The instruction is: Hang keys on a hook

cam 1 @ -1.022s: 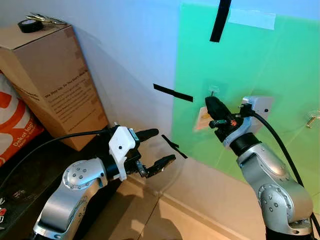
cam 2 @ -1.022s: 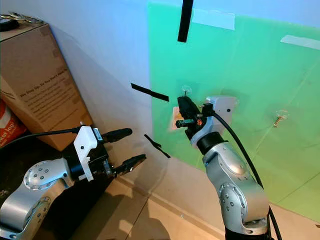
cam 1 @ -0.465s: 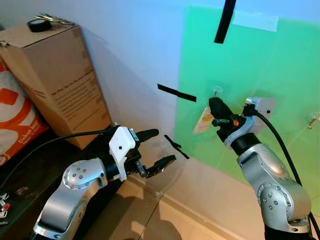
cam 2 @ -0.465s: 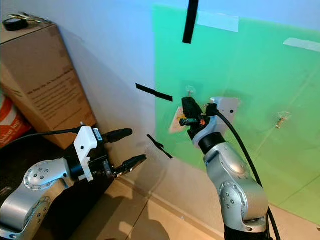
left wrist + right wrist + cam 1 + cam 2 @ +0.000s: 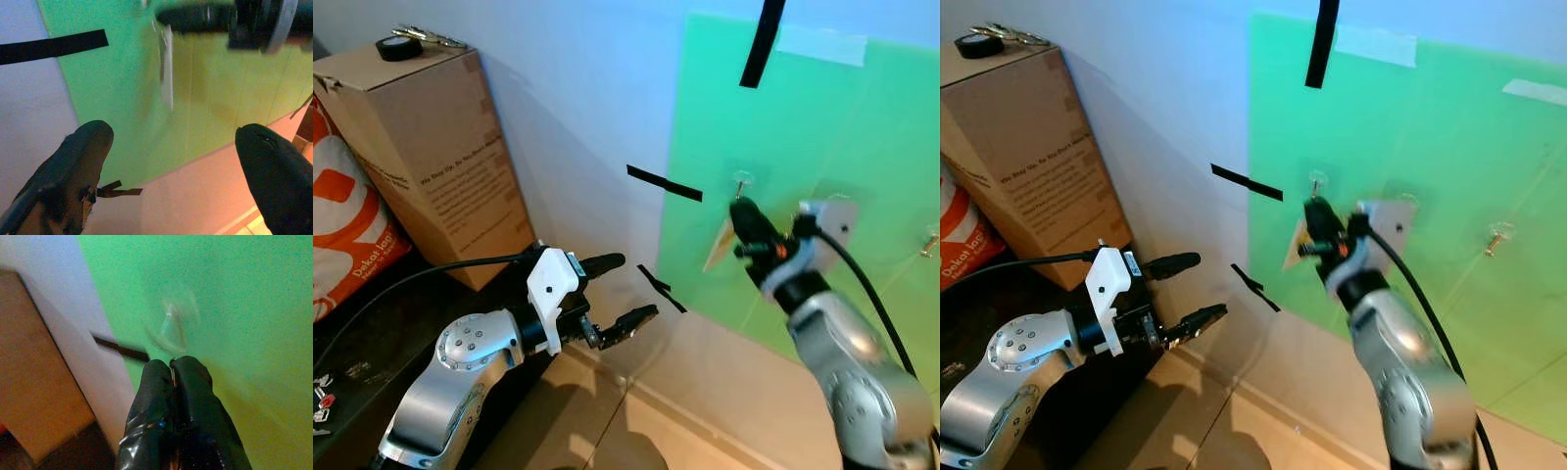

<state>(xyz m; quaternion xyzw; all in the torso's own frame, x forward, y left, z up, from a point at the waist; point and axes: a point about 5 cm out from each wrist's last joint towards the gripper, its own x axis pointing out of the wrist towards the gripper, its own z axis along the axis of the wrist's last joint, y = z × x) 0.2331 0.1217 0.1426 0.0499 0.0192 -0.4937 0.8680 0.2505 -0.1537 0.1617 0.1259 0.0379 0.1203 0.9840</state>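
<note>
Hooks number three on the green sheet: one clear hook just above the right tool, one partly hidden behind it, and a third hook far to the right, cut by the picture's edge. Right tool's two black fingers are pressed together on something thin; a sliver of metal shows between their tips in the right wrist view, probably the key ring, though blur makes that hard to confirm. A pale tag hangs below and left of that tool, close against the green sheet, and no single key can be counted. The near hook itself is smeared in the right wrist view, lying just beyond the fingertips.

Left tool hovers low and left, well apart from the hook, its two fingers spread wide with nothing between them.

Three black tape strips show on the wall: one upright strip at the top, one middle strip, one lower strip, plus a pale strip beside the top one. One cardboard box stands at left, carrying one tape roll; one orange bag beside it is partly cropped.
</note>
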